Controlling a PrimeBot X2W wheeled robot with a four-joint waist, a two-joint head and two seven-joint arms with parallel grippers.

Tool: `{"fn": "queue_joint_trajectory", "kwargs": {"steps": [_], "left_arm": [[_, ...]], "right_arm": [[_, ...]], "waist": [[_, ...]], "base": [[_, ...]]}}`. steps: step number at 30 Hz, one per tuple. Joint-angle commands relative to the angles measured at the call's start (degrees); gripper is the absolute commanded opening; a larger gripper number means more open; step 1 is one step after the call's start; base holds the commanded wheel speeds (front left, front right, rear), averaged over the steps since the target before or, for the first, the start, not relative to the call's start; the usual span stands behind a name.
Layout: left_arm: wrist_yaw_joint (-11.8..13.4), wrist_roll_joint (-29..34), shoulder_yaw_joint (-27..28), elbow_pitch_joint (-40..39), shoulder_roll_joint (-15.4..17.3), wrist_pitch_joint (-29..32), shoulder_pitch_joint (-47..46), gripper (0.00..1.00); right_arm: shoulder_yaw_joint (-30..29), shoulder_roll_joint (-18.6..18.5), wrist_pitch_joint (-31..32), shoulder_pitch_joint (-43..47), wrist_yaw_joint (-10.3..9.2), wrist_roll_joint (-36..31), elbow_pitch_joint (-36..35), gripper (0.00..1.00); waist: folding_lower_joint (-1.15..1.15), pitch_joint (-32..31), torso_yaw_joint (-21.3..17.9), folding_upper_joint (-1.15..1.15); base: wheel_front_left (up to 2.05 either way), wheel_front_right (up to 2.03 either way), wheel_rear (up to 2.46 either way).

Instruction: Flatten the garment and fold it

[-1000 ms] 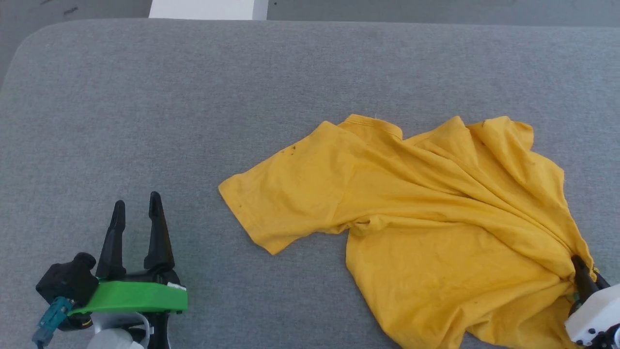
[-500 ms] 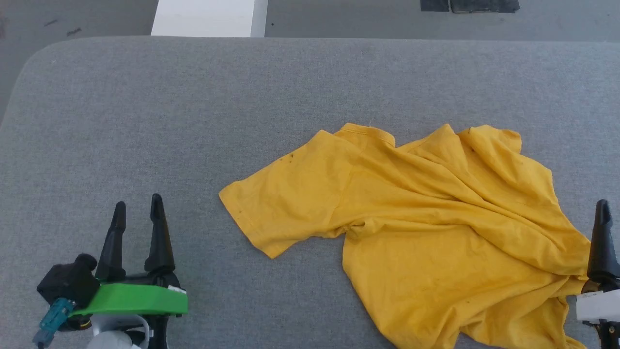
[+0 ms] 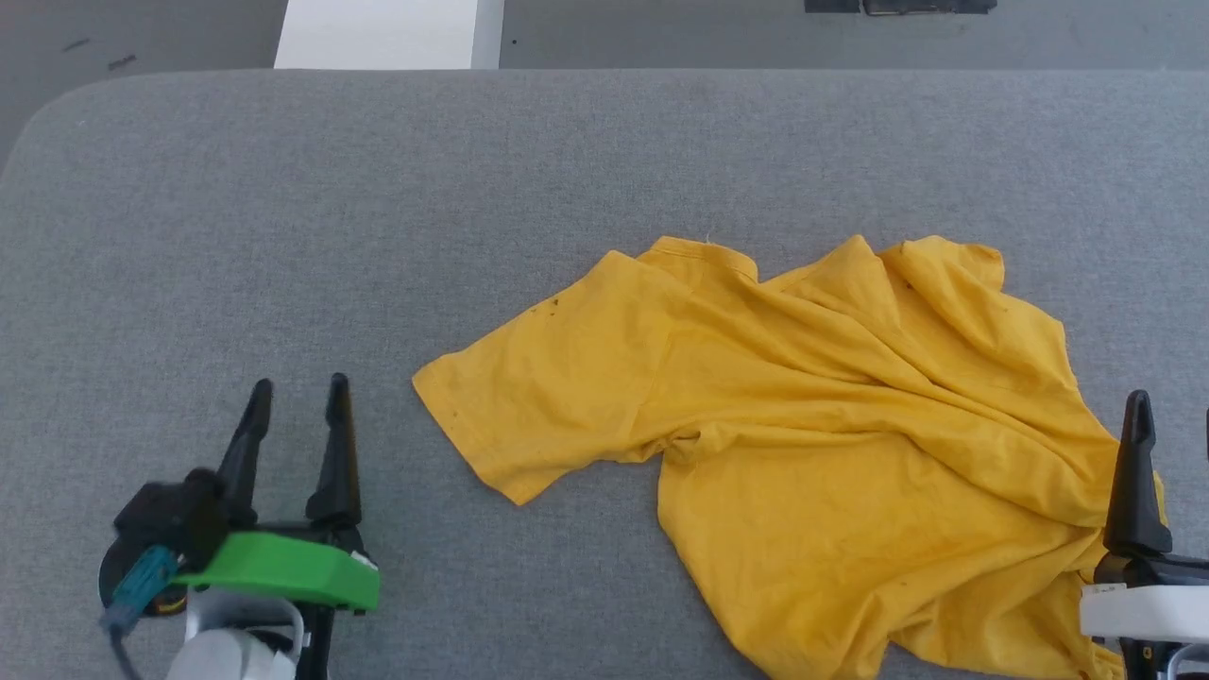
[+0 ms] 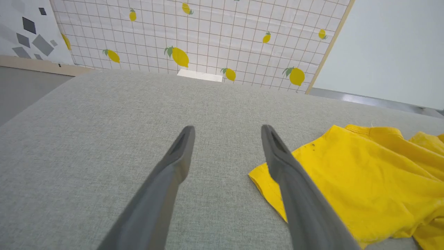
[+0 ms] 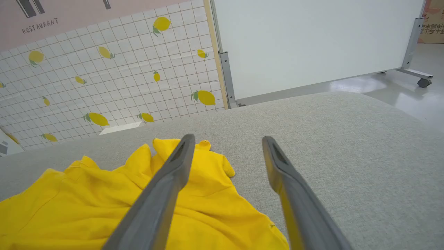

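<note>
The garment [image 3: 803,425] is a mustard-yellow T-shirt lying crumpled on the grey padded table [image 3: 378,189]. One sleeve spreads to the left and the body is bunched toward the lower right. My left gripper [image 3: 298,385] stands open at the lower left, apart from the cloth. In the left wrist view that gripper [image 4: 227,127] has the garment's sleeve [image 4: 364,180] just right of its right finger. My right gripper [image 3: 1173,404] stands open at the garment's right edge with nothing between its fingers. In the right wrist view it [image 5: 228,138] hangs over the garment's edge [image 5: 104,201].
A white panel [image 3: 378,33] lies on the floor beyond the table's far edge. A lemon-patterned tiled wall [image 4: 208,34] and a white partition on casters [image 5: 312,45] stand beyond the table. Bare grey table lies to the garment's left and behind it.
My right gripper has opened, let go of the garment's lower right part, and now points level over its edge. The head camera has shifted. My left gripper has moved slightly right.
</note>
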Motion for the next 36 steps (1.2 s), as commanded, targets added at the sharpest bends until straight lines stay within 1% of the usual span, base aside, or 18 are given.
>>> {"fn": "queue_joint_trajectory", "kwargs": {"steps": [1, 4, 7, 12, 15, 17, 18, 21, 26, 28, 30, 32, 33, 34, 36], "left_arm": [[-0.4, 1.0, -1.0, 0.0, 1.4, 1.8, -1.9, 1.0], [-1.5, 1.9, -4.5, 0.6, 3.9, 8.0, -5.1, 1.0], [-2.4, 1.4, -8.9, 1.2, 6.4, 15.9, -9.4, 1.0], [-2.9, -3.5, -15.1, 3.8, 9.3, 29.0, -15.5, 1.0], [-2.9, -4.9, -17.2, 5.7, 11.5, 35.2, -17.8, 1.0], [-2.9, -5.7, -17.9, 7.2, 12.3, 38.7, -18.7, 1.0], [-2.9, -6.1, -18.0, 7.8, 12.5, 40.2, -19.0, 1.0], [-2.7, -6.7, -18.0, 9.2, 12.6, 41.9, -19.8, 1.0], [-2.7, -9.5, -18.6, 12.6, 10.6, 43.5, -20.5, 1.0], [-2.8, -11.1, -19.7, 14.4, 10.1, 45.9, -20.4, 1.0], [-2.9, -13.3, -21.7, 15.9, 10.0, 49.7, -19.9, 1.0], [-2.9, -14.9, -22.9, 16.1, 10.2, 51.5, -19.9, 1.0], [-2.9, -15.4, -23.4, 16.1, 10.4, 51.9, -19.9, 0.38], [-2.9, -16.3, -24.1, 15.9, 10.6, 52.4, -19.6, 0.0], [-3.0, -17.4, -24.3, 15.4, 10.8, 51.5, -19.4, 0.0]], "right_arm": [[-0.2, 0.0, -0.3, -0.1, -0.08, -0.3, -0.3, 1.0], [-0.5, 0.0, -0.3, -0.3, -0.08, -0.7, -0.4, 1.0], [-0.4, 0.0, -0.3, -0.4, -0.08, -0.9, -0.1, 1.0], [0.6, 0.0, -0.3, -0.9, -0.08, -0.7, 0.7, 1.0], [0.9, 0.0, -0.3, -1.1, -0.08, -0.5, 0.9, 1.0], [0.8, 0.0, -0.3, -1.2, -0.08, -0.2, 1.0, 1.0], [0.8, 0.0, -0.3, -1.2, -0.08, -0.1, 1.0, 1.0], [0.7, 0.0, -0.3, -1.2, -0.08, 0.1, 1.2, 1.0], [0.8, 0.0, -0.3, -1.3, -0.08, 0.5, 1.3, 1.0], [0.8, 0.0, -0.3, -1.4, -0.08, 0.5, 1.3, 1.0], [0.8, 0.0, -0.3, -1.5, -0.08, 0.4, 1.4, 1.0], [0.7, 0.0, -0.3, -1.6, -0.08, 0.3, 1.4, 1.0], [0.6, 0.0, -0.3, -1.6, -0.08, 0.3, 1.5, 1.0], [0.5, 0.0, -0.3, -1.7, -0.08, 0.3, 1.5, 1.0], [0.4, 0.0, -0.3, -1.8, -0.08, 0.3, 1.6, 1.0]], "waist": [[0.0, 0.2, 0.1, 0.0], [0.0, 0.6, 0.6, 0.0], [0.0, 1.2, 1.1, 0.0], [0.0, 2.2, 0.9, 0.0], [0.0, 2.9, 0.3, 0.0], [0.0, 3.4, -0.1, 0.0], [0.0, 3.7, -0.3, 0.0], [0.0, 4.2, -0.8, 0.0], [0.0, 4.8, -1.5, 0.0], [0.0, 4.9, -1.7, 0.0], [0.0, 4.8, -1.8, 0.0], [0.0, 4.7, -1.9, 0.0], [0.0, 4.7, -1.9, 0.0], [0.0, 4.6, -2.0, 0.0], [0.0, 4.6, -2.0, 0.0]], "base": [[0.0, 0.0, 0.0], [0.0, 0.0, 0.0], [0.0, 0.0, 0.0], [0.0, 0.0, 0.0], [0.0, 0.0, 0.0], [0.0, 0.0, 0.0], [0.0, 0.0, 0.0], [0.0, 0.0, 0.0], [0.0, 0.0, 0.0], [0.0, 0.0, 0.0], [0.0, 0.0, 0.0], [0.0, 0.0, 0.0], [0.0, 0.0, 0.0], [0.0, 0.0, 0.0], [0.0, 0.0, 0.0]]}}
